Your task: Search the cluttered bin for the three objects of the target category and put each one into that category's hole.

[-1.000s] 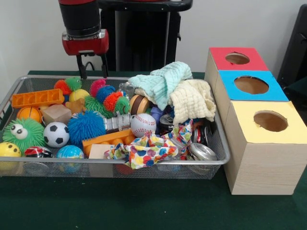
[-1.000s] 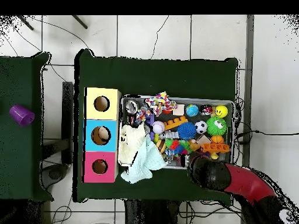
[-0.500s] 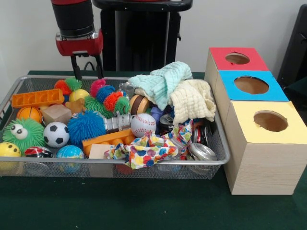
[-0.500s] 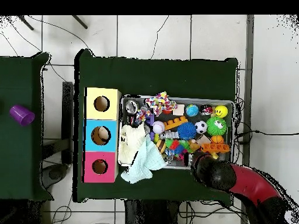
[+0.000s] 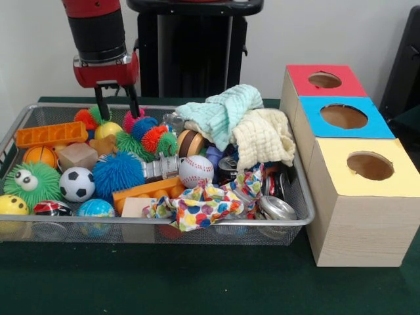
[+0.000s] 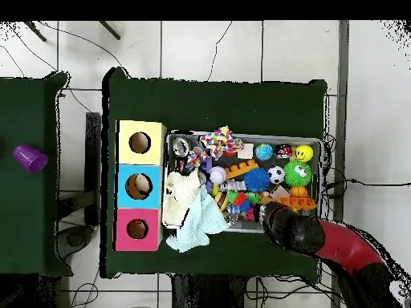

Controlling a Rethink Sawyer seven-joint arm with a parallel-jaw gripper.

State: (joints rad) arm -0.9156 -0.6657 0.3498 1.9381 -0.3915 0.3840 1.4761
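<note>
My gripper hangs open and empty over the back left of the wire bin, just above a yellow ball and an orange-and-green spiky ball. Further spiky balls, a blue spiky ball, a soccer ball, a baseball, a basketball and orange blocks fill the bin. Mint and cream cloths pile up at its right. In the overhead view the arm covers the gripper at the bin's lower right edge.
Three wooden boxes stand beside the bin, each with a round hole: red top, blue top, yellow top. A patterned cloth and cans lie at the bin's front. A purple cup sits on a separate table.
The gripper has shifted left in the front view and come down from behind the bin's back rim to just over the toys. Its fingers stay open. The objects have not moved.
</note>
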